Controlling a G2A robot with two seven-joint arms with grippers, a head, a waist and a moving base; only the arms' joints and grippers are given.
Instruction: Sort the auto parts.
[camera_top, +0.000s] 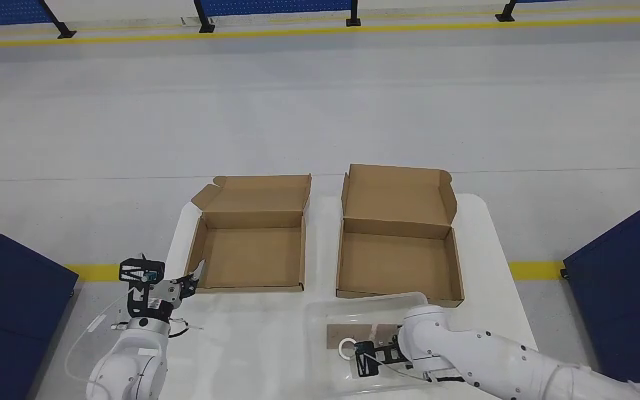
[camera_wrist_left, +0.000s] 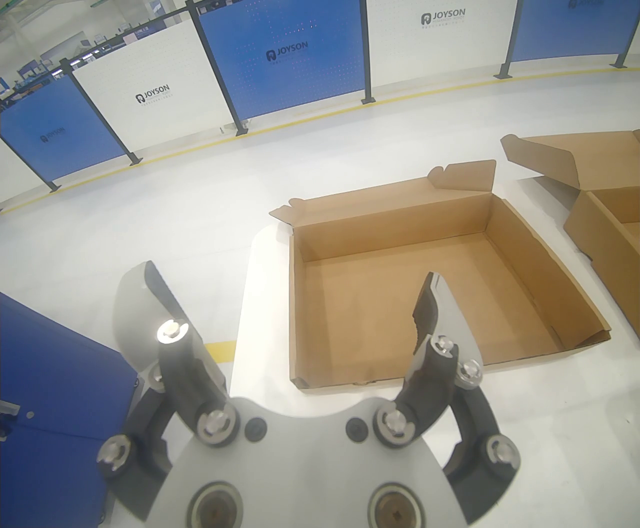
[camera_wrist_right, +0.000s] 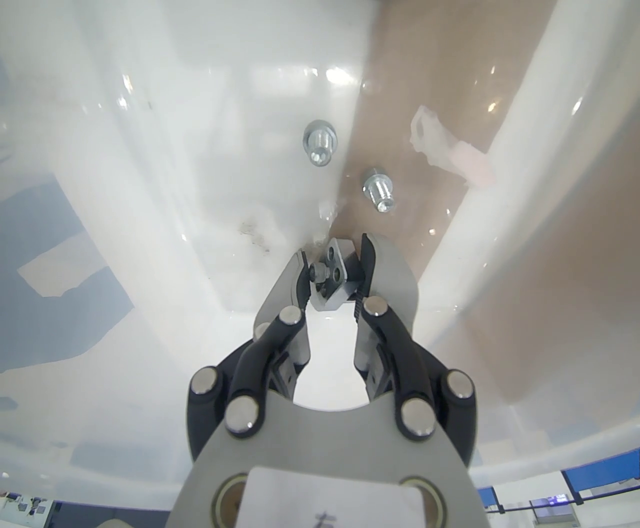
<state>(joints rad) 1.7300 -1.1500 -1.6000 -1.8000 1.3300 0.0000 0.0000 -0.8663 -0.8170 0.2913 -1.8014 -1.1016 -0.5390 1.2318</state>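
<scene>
Right end effector (camera_wrist_right: 334, 260) sits low inside the bin (camera_wrist_right: 500, 200), its fingers drawn narrow and clamped on a plate (camera_wrist_right: 330, 280), a small metal piece with holes and a short stud. Whether the plate rests on the bin floor or hangs just above it, I cannot tell. Just beyond the fingertips lie two bolts (camera_wrist_right: 319, 142) (camera_wrist_right: 378, 189), near each other but apart, with their heads turned away from the end effector. The nearer one lies on a brown patch (camera_wrist_right: 400, 75) of the floor, the other on the white part. A whitish clip (camera_wrist_right: 445, 150) lies beside them on the brown patch, close to the bin's wall.

In the top view the bin stands at the near edge of the desk (camera_top: 250, 340), in front of the right box (camera_top: 398, 262). The left box (camera_top: 250, 255) stands beside the right one, apart from it, and both have their lids folded back. Left end effector (camera_wrist_left: 290, 272) hangs near the left box's near left corner, fingers spread wide, holding nothing.
</scene>
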